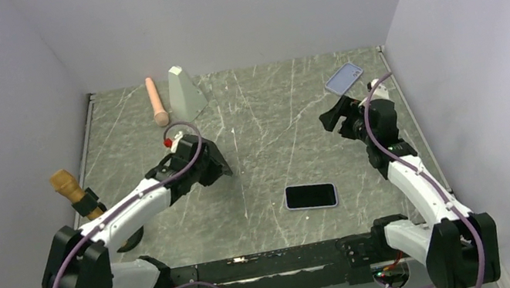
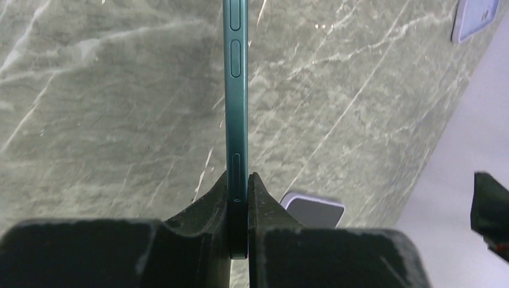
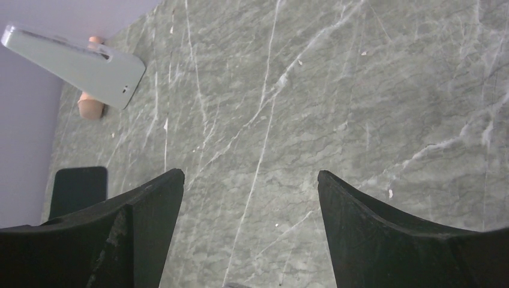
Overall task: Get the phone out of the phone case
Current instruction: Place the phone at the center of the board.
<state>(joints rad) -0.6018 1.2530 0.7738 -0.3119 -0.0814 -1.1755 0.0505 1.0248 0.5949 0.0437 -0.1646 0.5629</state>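
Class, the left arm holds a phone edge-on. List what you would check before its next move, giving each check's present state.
1. Left jaws shut on the teal phone: ok.
2. Teal phone bare, no case around its visible edge: ok.
3. Right jaws open and empty: ok.
4. Lilac phone case lying apart from both arms: ok.
5. Held phone lifted off the table: cannot tell.
6. Second phone flat on the table, apart from both arms: ok.
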